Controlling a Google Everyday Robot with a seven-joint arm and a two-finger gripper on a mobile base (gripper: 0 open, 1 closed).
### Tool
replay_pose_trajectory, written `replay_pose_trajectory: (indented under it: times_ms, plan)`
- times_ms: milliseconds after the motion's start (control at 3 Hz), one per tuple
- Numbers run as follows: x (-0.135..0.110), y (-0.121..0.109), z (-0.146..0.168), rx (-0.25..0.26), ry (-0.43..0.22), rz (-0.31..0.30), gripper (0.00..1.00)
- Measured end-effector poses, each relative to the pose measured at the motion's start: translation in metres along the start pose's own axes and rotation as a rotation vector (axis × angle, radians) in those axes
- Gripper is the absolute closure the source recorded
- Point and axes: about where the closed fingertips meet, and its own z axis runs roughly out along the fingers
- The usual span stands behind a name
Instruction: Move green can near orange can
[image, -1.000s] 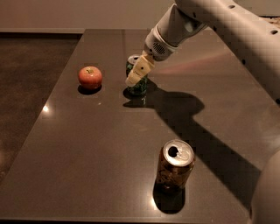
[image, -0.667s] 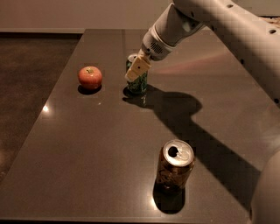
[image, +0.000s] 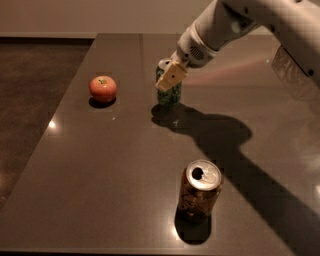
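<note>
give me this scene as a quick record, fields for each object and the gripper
table: dark, glossy
green can: upright, far centre of table, held by its upper part
gripper: clamped on green can
orange can: upright, top opened, near front edge, apart from green can
apple: left of green can, untouched

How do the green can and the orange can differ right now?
The green can is toward the far side of the table, held in the gripper; the orange can stands free near the front edge. The green can's top is partly hidden by the gripper; the orange can's silver top shows its open mouth. Bodies: green pattern versus orange-brown. Both are upright drink cans.
</note>
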Motion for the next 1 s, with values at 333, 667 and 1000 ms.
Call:
replay_pose_trajectory:
  times_ms: [333, 667, 1000]
  plan:
    - [0.016, 0.019, -0.024, -0.026, -0.021, -0.052, 1.0]
    - [0.038, 0.045, -0.046, -0.072, -0.045, -0.102, 1.0]
    - [0.057, 0.07, -0.063, -0.119, -0.072, -0.133, 1.0]
